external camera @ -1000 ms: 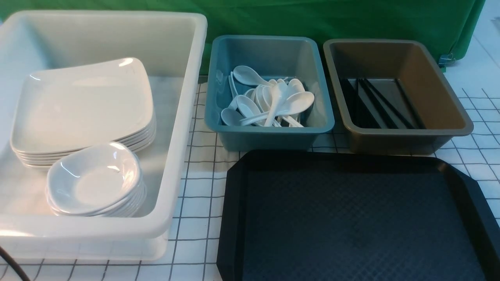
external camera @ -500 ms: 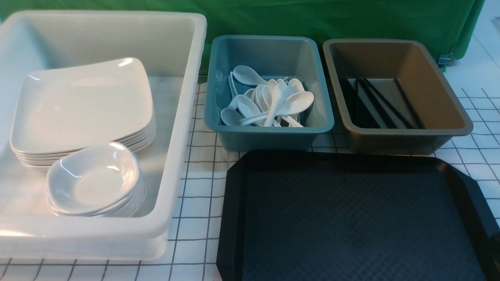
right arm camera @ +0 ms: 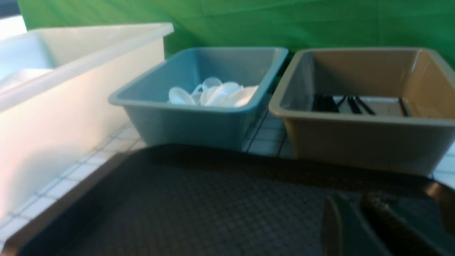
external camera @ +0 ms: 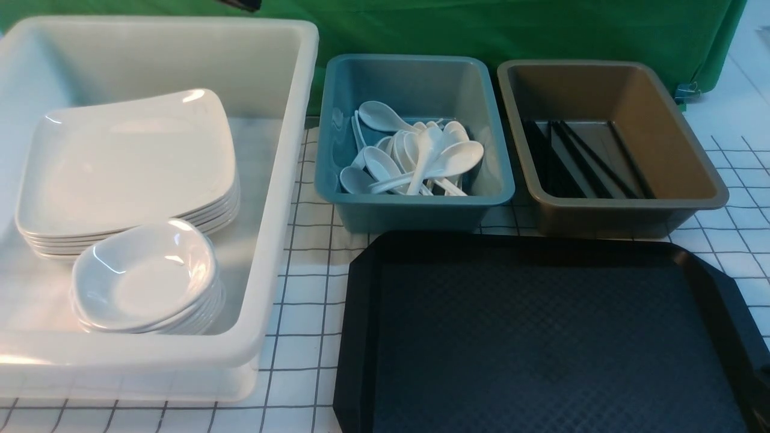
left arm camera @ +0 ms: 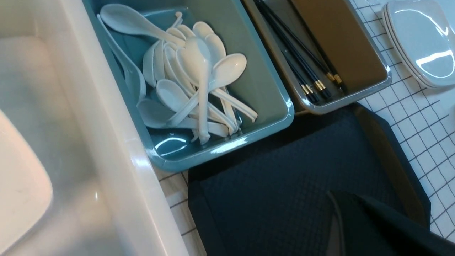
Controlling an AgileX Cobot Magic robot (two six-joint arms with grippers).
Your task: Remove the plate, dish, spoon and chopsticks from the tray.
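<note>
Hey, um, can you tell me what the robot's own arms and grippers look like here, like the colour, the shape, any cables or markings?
The left gripper looks black, with smooth, tapering fingers. The right gripper is blurred: dark, with greyish, narrow fingers. I can't make out any markings or cables on either, and too little of the arms shows to describe them.

The serving tray (external camera: 553, 337) lies nearest. At its eleven o'clock stands the bin (external camera: 415, 213) of soup spoons (external camera: 427, 156); at its twelve, the bin (external camera: 625, 219) of chopsticks (external camera: 583, 159). At nine o'clock, the tub (external camera: 283, 180) holds stacked plates (external camera: 126, 162), with stacked bowls (external camera: 144, 276) at their five o'clock.
</note>
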